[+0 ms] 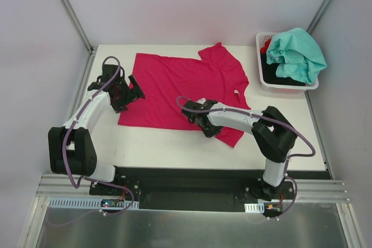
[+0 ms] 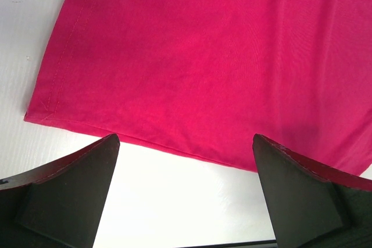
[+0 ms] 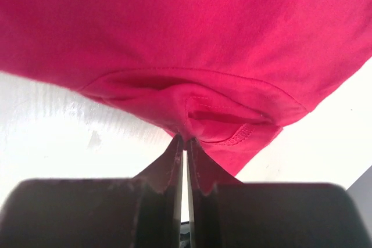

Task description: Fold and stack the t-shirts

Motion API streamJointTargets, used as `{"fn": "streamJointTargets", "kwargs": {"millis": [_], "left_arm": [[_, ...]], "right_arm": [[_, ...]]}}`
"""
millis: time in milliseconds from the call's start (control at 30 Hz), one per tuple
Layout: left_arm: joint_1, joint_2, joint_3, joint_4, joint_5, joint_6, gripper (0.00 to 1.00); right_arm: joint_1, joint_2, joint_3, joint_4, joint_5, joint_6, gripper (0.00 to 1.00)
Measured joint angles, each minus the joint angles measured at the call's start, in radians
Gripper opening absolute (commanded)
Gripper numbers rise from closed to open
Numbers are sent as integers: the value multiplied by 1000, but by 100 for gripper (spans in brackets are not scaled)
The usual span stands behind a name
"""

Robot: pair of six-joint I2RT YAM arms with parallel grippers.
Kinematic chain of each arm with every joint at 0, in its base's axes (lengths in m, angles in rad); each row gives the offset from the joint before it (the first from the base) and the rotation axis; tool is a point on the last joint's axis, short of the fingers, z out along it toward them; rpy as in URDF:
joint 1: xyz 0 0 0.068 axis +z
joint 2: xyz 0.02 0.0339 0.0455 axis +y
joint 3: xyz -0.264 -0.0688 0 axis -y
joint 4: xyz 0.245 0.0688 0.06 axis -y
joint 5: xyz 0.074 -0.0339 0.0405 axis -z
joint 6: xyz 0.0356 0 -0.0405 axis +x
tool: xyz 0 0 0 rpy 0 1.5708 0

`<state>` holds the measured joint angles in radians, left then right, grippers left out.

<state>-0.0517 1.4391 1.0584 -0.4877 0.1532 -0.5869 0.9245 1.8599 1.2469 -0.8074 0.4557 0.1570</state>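
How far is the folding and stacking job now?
Done: magenta t-shirt spread flat; nothing folded or stacked. In hand: right gripper shut on its near edge, left gripper open at the hem. Left: its folds, plus the teal t-shirt and black cloth in the basket.

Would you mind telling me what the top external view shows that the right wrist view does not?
Only the top view: the white basket holding the teal shirt, and the open left gripper by the pink shirt's edge. Only the right wrist view: the right gripper pinching a bunched, stitched hem. Both: the pink shirt on the white table.
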Motion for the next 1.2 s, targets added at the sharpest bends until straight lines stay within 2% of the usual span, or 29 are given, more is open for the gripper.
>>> {"fn": "streamJointTargets", "kwargs": {"millis": [200,967,1200], "left_arm": [[-2,-5,0,-9,3,0,99],[-8,-22,3,-27,7,0,99],[-8,-28,4,-30,21,0,99]], "right_arm": [[48,-43,21,-43,-3,18,4],[190,-13,60,-79,-106,95,6],[240,48,65,-80,-143,131,13]]}}
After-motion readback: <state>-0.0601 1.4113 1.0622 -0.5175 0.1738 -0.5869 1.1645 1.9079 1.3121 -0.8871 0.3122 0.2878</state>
